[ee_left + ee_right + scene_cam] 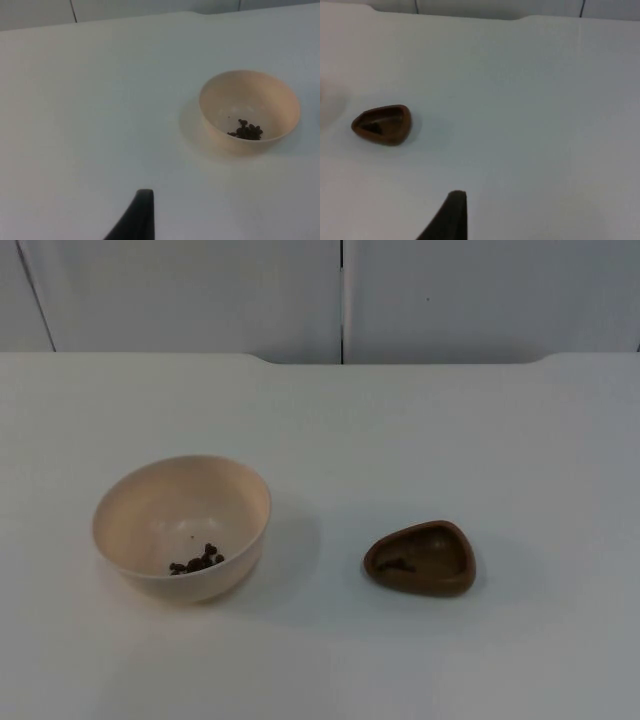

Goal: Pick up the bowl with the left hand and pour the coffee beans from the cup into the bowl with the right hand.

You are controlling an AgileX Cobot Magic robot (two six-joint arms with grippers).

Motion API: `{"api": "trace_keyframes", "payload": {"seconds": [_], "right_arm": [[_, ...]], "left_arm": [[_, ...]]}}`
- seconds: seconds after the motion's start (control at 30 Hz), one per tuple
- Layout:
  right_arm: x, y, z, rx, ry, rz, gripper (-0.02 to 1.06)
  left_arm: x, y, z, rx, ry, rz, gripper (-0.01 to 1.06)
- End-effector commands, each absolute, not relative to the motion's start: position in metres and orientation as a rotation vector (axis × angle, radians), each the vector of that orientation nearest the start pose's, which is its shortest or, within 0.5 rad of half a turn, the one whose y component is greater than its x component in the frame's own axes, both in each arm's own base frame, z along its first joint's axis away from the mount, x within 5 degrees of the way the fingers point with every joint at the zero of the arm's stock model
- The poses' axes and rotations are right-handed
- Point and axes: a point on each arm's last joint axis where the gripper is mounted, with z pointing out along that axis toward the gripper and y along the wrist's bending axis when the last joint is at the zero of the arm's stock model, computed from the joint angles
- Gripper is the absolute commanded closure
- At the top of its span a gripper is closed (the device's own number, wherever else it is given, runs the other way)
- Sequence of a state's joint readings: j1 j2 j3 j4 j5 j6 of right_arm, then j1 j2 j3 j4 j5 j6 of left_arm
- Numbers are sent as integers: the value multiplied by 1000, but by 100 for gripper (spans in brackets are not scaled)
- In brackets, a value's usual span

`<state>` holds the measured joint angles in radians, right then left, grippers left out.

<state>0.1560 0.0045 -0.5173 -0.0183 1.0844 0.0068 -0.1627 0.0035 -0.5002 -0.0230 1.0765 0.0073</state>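
Top view: beans (pixel 198 562) in bowl (pixel 181 528), cup (pixel 421 558) beside

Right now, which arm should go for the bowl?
Left. The bowl sits on the left arm's side of the table; the brown cup lies toward the right arm. Some coffee beans are already in the bowl.

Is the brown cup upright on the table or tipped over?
Upright. The brown cup sits on its base on the table, its opening facing up, apart from the bowl, which holds a few coffee beans.
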Motion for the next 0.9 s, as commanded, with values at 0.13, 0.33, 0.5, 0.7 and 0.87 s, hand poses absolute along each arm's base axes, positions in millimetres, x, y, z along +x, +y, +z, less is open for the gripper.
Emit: {"api": "trace_keyframes", "payload": {"seconds": [0.13, 0.33, 0.5, 0.7, 0.87], "right_arm": [[-7, -2, 280, -89, 2043, 47, -1], [-7, -2, 280, -64, 2043, 33, -1], [-7, -2, 280, -64, 2043, 33, -1], [-7, -2, 280, -64, 2043, 33, -1], [-7, -2, 280, -64, 2043, 33, -1]], "left_arm": [[-5, -1, 275, 166, 2060, -123, 0], [-5, -1, 275, 166, 2060, -123, 0], [-5, -1, 275, 166, 2060, -122, 0], [-5, -1, 275, 155, 2061, -116, 0], [-5, -1, 275, 85, 2064, -73, 0]]}}
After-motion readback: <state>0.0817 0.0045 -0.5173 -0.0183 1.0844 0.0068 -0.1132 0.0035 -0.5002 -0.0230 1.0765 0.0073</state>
